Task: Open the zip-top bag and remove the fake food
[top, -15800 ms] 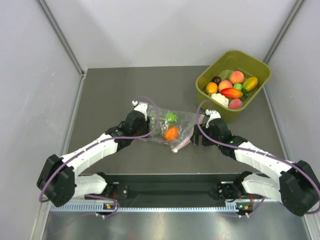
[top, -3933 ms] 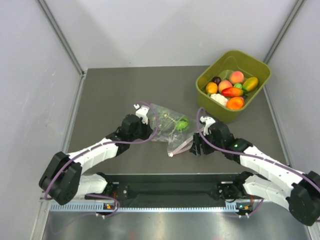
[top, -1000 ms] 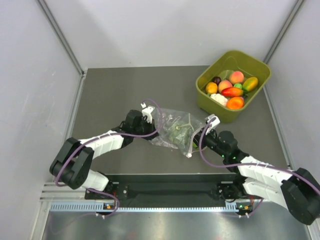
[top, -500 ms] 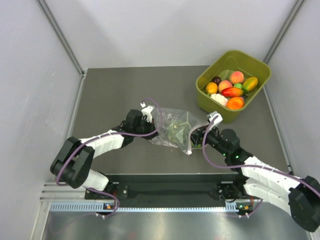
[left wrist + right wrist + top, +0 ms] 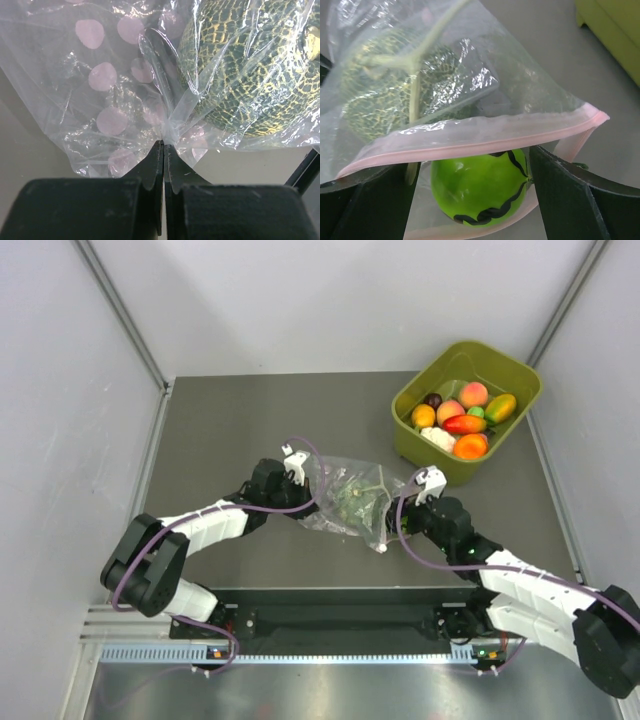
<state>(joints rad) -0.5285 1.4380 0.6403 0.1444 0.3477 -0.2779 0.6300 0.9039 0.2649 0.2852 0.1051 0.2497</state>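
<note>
Bright and even from overhead, with only faint, soft shadows on the grey table; sharp across the whole top view, straight edges slightly bowed toward the corners; white glare streaks over the crinkled zip-top bag in both wrist views; slightly soft and nearly black at the left gripper along the bottom edge.

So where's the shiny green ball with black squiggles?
In the right wrist view, the shiny green plastic ball sits in the open mouth of the clear plastic bag, under its pink zip strip, between the fingers of the open right pincer.
</note>
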